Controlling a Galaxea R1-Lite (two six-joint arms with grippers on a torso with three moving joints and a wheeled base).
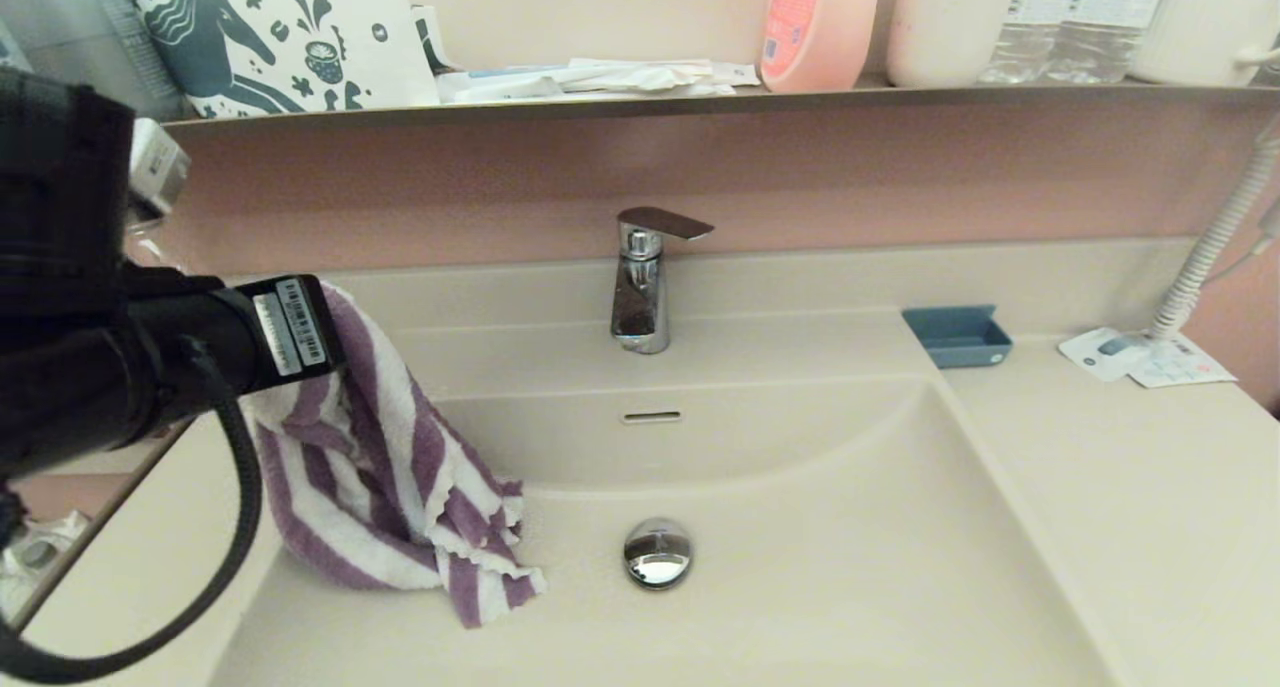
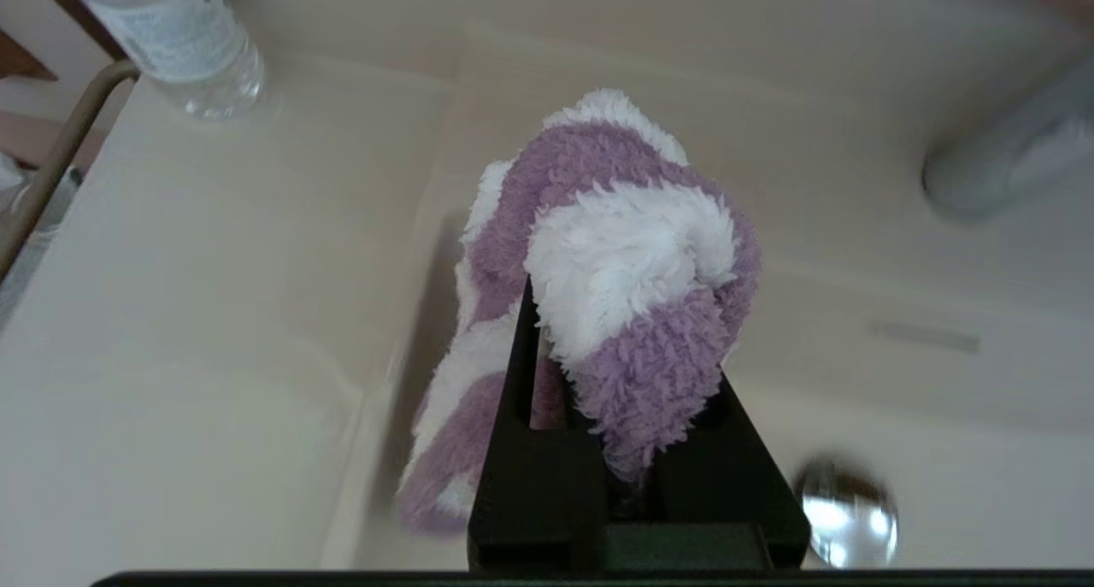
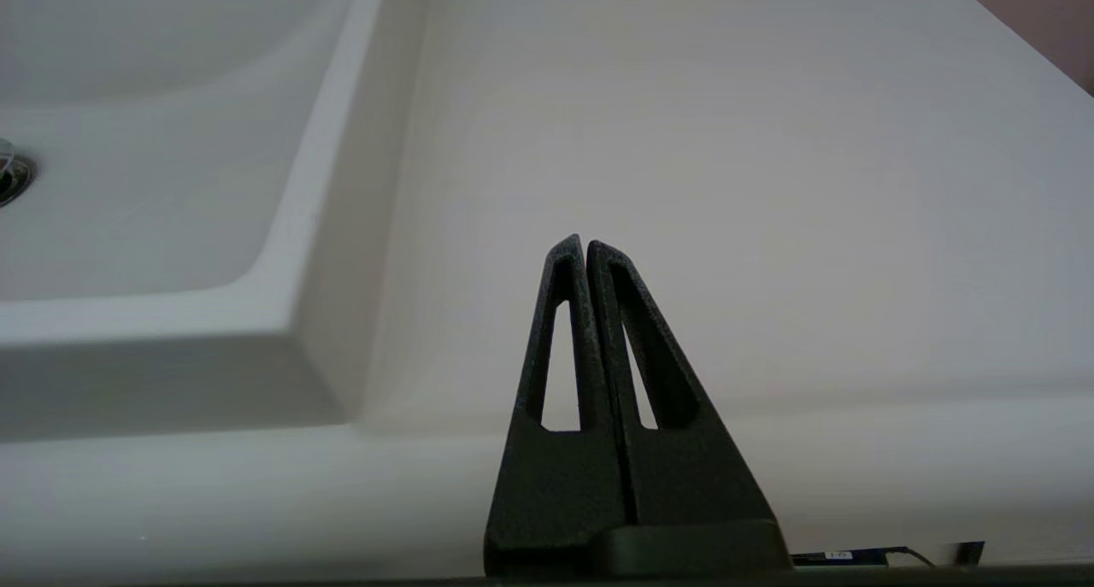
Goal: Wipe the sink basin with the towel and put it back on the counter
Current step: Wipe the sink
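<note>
The towel [image 1: 390, 467] hangs bunched from the left gripper [image 2: 628, 348], whose jaws are clamped on its upper fold; its lower edge drapes onto the left side of the sink basin [image 1: 800, 587], just beside the drain plug [image 1: 657, 552]. This hold apparently lets the loose cloth drag across the basin floor for wiping. The right gripper [image 3: 585, 249], jaws pressed together and empty, is parked over the counter [image 3: 726, 143] at the basin's right edge. The barcode label [image 1: 290, 322] on the left arm cannot be read.
</note>
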